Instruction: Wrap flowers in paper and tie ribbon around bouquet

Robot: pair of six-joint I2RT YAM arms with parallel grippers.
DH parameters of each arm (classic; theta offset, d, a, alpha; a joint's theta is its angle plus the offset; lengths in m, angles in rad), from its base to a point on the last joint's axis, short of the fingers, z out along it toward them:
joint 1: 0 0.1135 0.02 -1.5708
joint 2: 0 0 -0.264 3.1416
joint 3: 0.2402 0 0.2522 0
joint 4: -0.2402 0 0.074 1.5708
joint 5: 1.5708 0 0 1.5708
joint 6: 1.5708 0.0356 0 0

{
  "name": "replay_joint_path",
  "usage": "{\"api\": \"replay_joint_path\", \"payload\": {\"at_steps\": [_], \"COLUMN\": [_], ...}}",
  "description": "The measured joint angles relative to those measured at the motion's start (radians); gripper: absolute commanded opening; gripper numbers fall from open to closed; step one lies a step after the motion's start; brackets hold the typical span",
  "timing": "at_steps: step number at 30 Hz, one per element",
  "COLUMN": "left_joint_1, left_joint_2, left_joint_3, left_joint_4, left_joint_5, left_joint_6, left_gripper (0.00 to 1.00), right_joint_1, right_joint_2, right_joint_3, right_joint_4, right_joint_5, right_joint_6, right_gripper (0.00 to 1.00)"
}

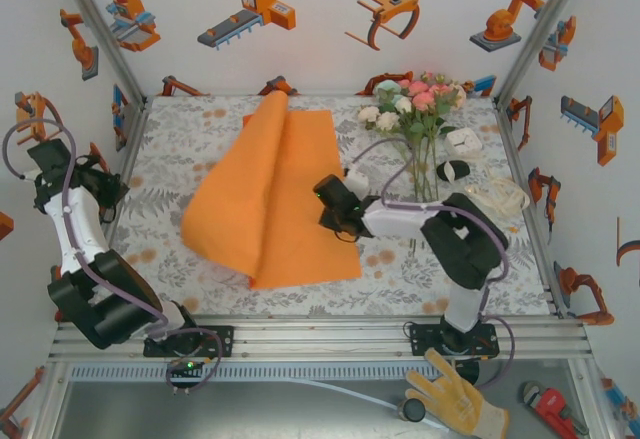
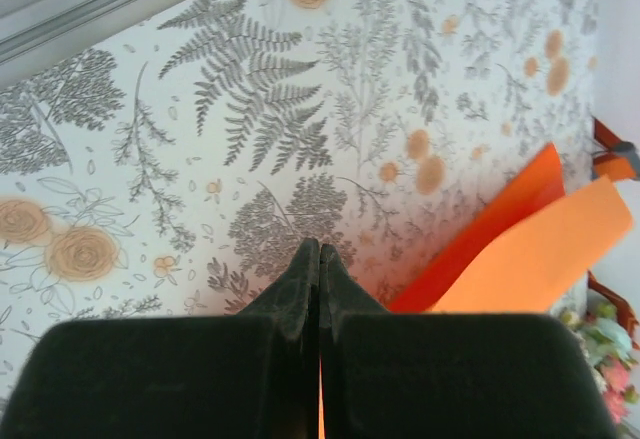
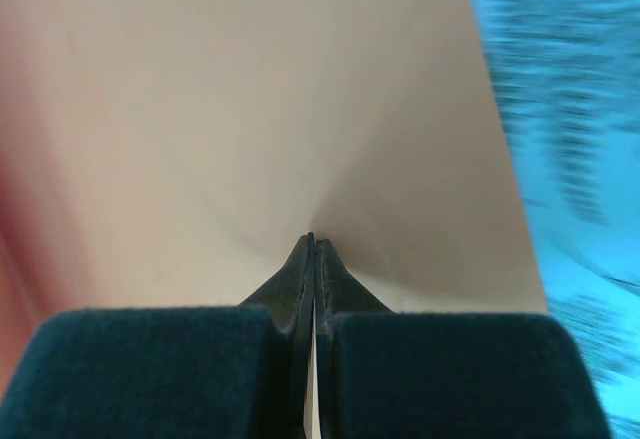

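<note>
Right up against the lens is the right pincer, black padded jaws squeezed fully together. The paper puckers into creases right at the tips, so I'd say it's got a pinch of the sheet's edge. From above, it sits on the sheet's right-hand long edge, roughly halfway along.

The orange sheet spreads out ahead of the pincer, long axis running crosswise to the fingers, from the arm bases toward the back wall. The half farthest from the pincer is humped up and flopped over.

The flowers lie just behind the pincer and off toward the back, stems toward the arm bases. The ribbon is a loose bundle further behind, past that arm's elbow. So the right arm is way nearer to everything.

The left pincer is clamped shut too, on nothing, hanging over the table with the paper well off to its right.
</note>
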Motion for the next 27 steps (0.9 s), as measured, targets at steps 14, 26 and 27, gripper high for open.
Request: {"api": "replay_joint_path", "payload": {"at_steps": [14, 26, 27], "left_joint_1": [-0.49, -0.982, -1.017], "left_joint_2": [-0.021, 0.338, 0.358], "left_joint_3": [-0.043, 0.176, 0.172], "left_joint_4": [0.125, -0.132, -0.134], "left_joint_5": [0.302, 0.398, 0.424], "left_joint_6": [0.094, 0.461, 0.48], "left_gripper": [0.91, 0.97, 0.97], "right_joint_1": [0.009, 0.009, 0.009], "right_joint_2": [-0.145, -0.053, -0.049], "right_joint_3": [-0.142, -0.06, -0.058], "right_joint_4": [-0.083, -0.024, -0.018], "right_joint_5": [0.05, 0.004, 0.0], "right_joint_6": [0.181, 0.131, 0.13], "right_gripper": [0.0, 0.0, 0.0]}}
